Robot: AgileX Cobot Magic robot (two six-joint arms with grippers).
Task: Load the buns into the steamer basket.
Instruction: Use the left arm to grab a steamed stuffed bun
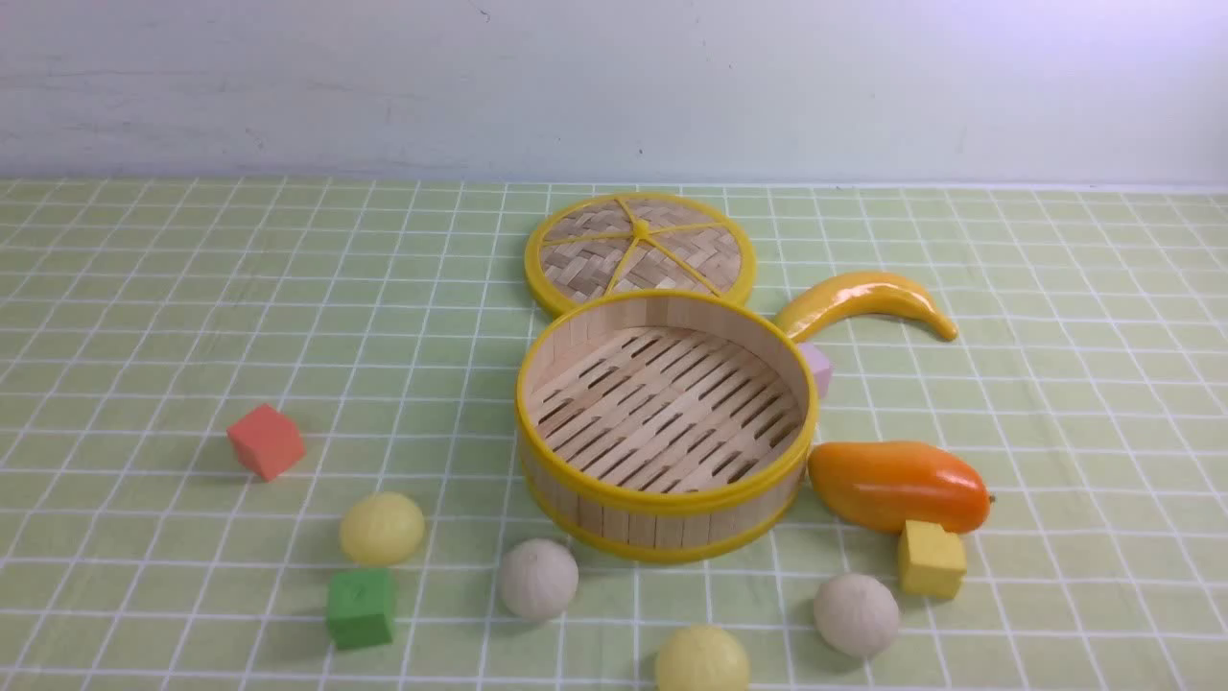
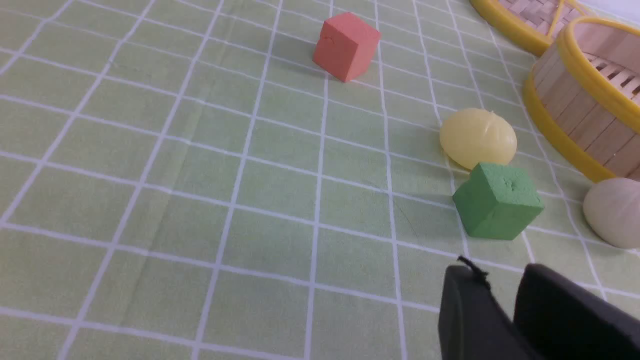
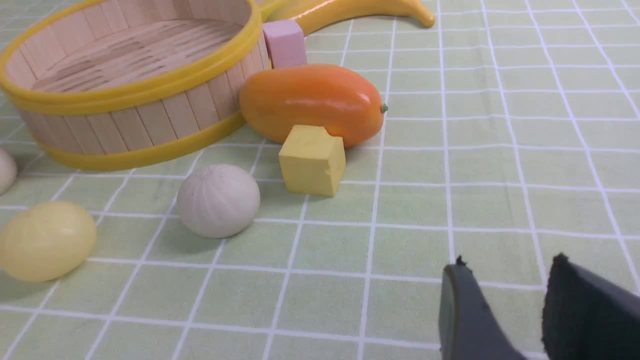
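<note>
Cloth: one pale green checked tablecloth (image 1: pixel 173 288) runs under everything.
Basket: one round bamboo-slat steamer basket (image 1: pixel 662 526) with yellow rims sits mid-table, and its slatted floor shows bare in the front view.
Lid: one flat woven yellow-rimmed lid (image 1: pixel 640 245) lies just behind the basket. It is whole only in the front view; the left wrist view catches just an edge.
Banana: one glossy yellow plastic banana (image 1: pixel 868 297) lies behind and right of the basket.
Mango: one glossy orange mango (image 1: pixel 897 485) sits against the basket's right side.
Buns: four buns, all on the cloth outside the basket. There's a pale yellow one (image 1: pixel 381 528) front-left, an off-white pleated one (image 1: pixel 537 578) by the front wall, another off-white one (image 1: pixel 856 614) front-right and a second yellow one (image 1: pixel 701 660) nearest the camera.
Cubes: four foam cubes, namely red (image 1: pixel 266 440), green (image 1: pixel 361 607), yellow (image 1: pixel 931 559) touching the mango, and pink (image 1: pixel 817 369). The pink one is a sliver in the front view but plain in the right wrist view, beside the basket wall.
Grippers: two, seen only in the wrist views. The left gripper (image 2: pixel 500 280) has its fingers slightly parted and empty. The right gripper (image 3: pixel 507 272) is spread wider and is also empty.
</note>
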